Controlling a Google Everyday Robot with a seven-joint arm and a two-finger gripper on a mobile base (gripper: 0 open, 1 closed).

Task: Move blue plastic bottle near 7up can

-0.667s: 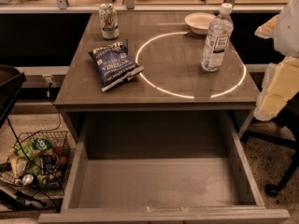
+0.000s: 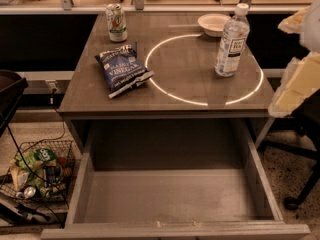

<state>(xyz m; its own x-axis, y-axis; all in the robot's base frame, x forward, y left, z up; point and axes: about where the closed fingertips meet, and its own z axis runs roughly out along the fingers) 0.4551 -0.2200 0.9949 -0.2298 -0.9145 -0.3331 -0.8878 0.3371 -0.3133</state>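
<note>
The blue plastic bottle (image 2: 232,41) stands upright on the right side of the table, clear with a white cap and a white label. The 7up can (image 2: 116,22) stands upright at the far left corner of the table, well apart from the bottle. Pale parts of my arm (image 2: 299,81) show at the right edge of the view, to the right of the bottle. My gripper is in view at that edge.
A dark blue chip bag (image 2: 123,70) lies left of centre on the table (image 2: 175,101). A white bowl (image 2: 213,24) sits at the back, near the bottle. An open drawer (image 2: 170,194) juts out below the table front. A wire basket (image 2: 37,174) of items stands on the floor at left.
</note>
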